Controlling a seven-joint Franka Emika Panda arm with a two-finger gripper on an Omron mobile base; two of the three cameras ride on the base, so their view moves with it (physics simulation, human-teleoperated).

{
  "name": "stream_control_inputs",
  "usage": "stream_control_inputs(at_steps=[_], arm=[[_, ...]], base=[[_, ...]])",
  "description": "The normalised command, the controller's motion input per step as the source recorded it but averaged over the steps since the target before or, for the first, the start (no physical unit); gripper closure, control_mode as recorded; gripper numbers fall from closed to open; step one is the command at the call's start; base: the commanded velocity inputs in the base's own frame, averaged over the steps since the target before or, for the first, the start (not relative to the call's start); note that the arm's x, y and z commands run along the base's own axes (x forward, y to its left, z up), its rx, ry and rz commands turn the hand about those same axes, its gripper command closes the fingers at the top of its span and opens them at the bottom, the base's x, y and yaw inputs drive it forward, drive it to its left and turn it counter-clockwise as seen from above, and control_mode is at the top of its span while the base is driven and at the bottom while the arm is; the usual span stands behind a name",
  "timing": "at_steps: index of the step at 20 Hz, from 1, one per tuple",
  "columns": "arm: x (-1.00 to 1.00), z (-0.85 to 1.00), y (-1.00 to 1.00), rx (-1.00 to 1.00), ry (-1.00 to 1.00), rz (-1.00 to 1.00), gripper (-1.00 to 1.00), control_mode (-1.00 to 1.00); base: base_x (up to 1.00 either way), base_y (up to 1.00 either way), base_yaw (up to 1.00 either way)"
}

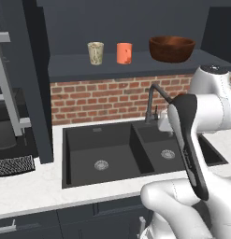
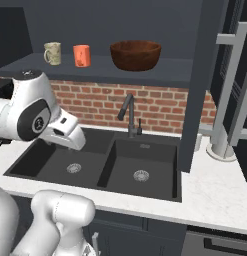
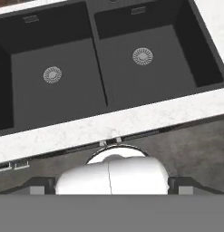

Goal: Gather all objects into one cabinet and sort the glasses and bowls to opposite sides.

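Two tumblers, beige [image 1: 95,52] and orange [image 1: 124,53], plus one brown bowl [image 1: 171,48], we count along the cabinet shelf [image 1: 135,67] at upper frame. Two sink basins [image 3: 54,86] lie below. We log the gripper [image 3: 111,188] jaws spread wide, holding nothing.

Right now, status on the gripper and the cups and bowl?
Gripper open, empty, over sink. Beige cup, orange cup, brown bowl on the cabinet shelf. Faucet stands below them.

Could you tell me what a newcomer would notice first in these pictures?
Probably the wide reddish-brown bowl on the open cabinet shelf, with the orange tumbler and the beige tumbler to its left. Below the brick wall lies a black double sink, the white arm looming before it.
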Motion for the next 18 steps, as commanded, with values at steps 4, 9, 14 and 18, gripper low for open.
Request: stream_control_inputs(at_steps=[4,9,14,18], arm=[[-0.27,0.7,0.02,0.0,-0.13,-0.11,-1.0,-1.0],[-0.32,0.66,0.0,0.0,-0.07,0.04,-1.0,-1.0],[-0.38,0.49,0.0,0.0,0.0,0.16,-1.0,-1.0],[-0.26,0.48,0.05,-0.01,0.0,0.14,-1.0,-1.0]], base=[[0.0,0.0,0.0],[0.0,0.0,0.0],[0.0,0.0,0.0],[0.0,0.0,0.0]])
